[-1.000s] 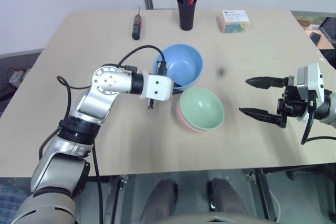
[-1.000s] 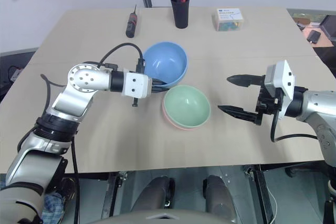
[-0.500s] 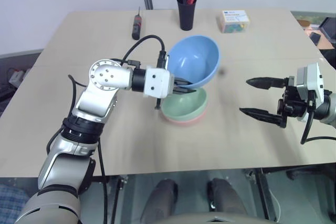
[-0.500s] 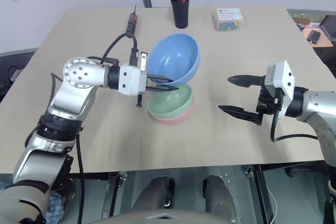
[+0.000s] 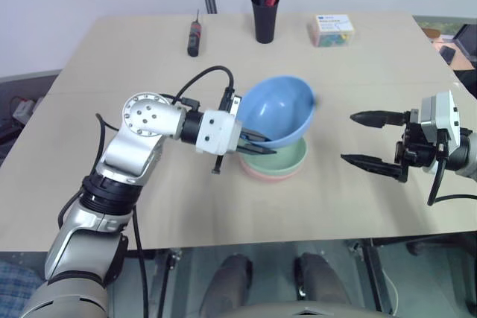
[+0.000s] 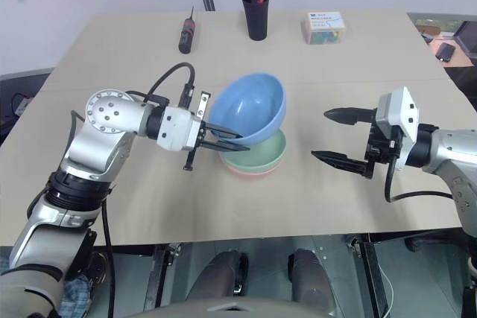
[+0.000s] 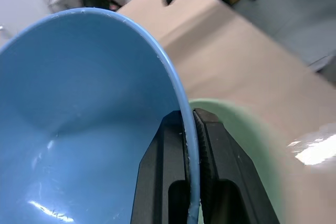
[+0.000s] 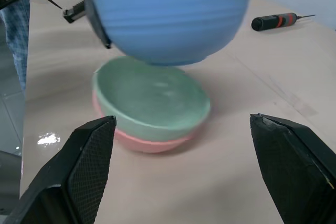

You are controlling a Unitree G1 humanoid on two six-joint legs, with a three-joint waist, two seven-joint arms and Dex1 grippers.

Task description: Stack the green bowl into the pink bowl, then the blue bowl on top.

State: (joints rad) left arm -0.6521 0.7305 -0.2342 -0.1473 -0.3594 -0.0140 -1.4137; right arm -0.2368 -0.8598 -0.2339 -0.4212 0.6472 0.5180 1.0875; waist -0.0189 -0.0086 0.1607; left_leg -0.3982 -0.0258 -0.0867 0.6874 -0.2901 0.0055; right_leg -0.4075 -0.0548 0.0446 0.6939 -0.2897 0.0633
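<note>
left gripper (image 7: pixel 190 129) clamped on the near-left rim of the blue bowl (image 5: pixel 277 109), held tilted in the air | blue bowl just above the green bowl (image 8: pixel 152 95), apart from it | green bowl nested in the pink bowl (image 8: pixel 144 142) mid-table | right gripper (image 5: pixel 367 139) fingers wide apart, empty, right of the stack

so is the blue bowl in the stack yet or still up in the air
In the air: the blue bowl hangs clear above the green bowl, its rim pinched by the left gripper.
</note>
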